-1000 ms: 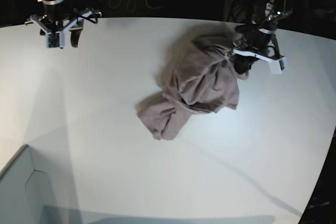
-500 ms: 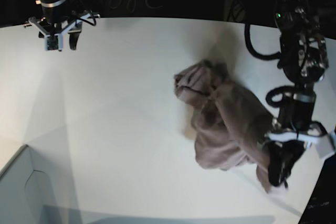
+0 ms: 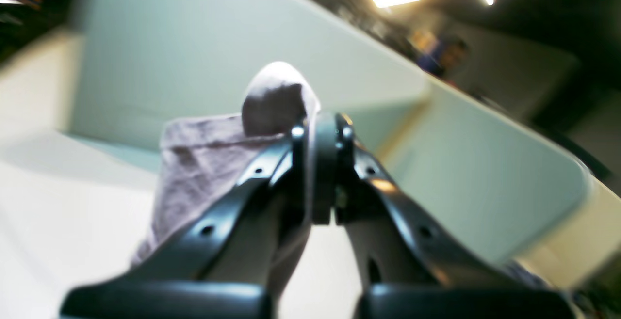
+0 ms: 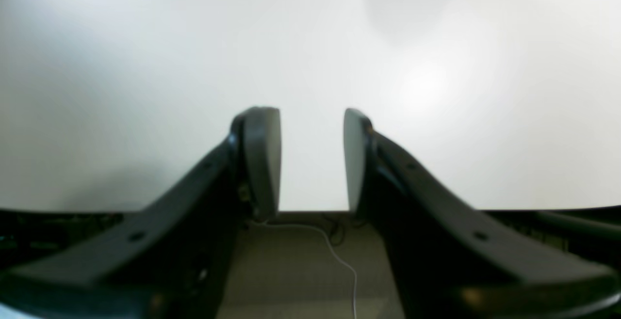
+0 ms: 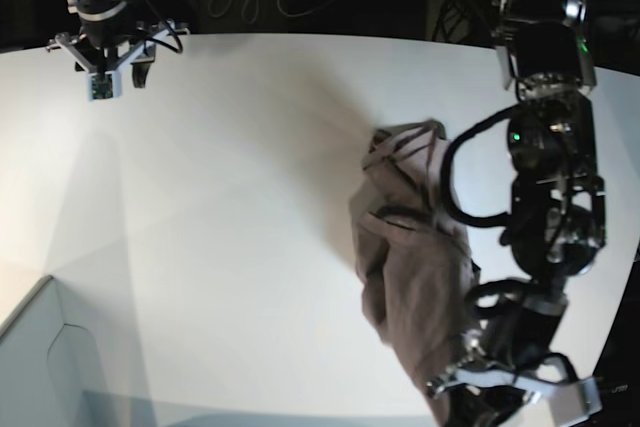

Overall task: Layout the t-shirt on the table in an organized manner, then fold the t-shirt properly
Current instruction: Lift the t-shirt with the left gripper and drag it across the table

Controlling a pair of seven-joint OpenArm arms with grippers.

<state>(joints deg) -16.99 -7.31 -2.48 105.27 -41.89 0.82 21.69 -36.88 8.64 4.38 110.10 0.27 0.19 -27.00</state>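
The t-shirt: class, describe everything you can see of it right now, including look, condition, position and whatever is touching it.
The t-shirt is a plain dusty mauve, soft-looking cloth, crumpled and creased rather than spread flat. It lies as a long bunched strip on the white table, running from mid-table toward the near right edge. Its near end is pinched in the left end effector, whose jaws are shut on a fold of fabric that pokes out beyond the tips. The right end effector is open and away from it.
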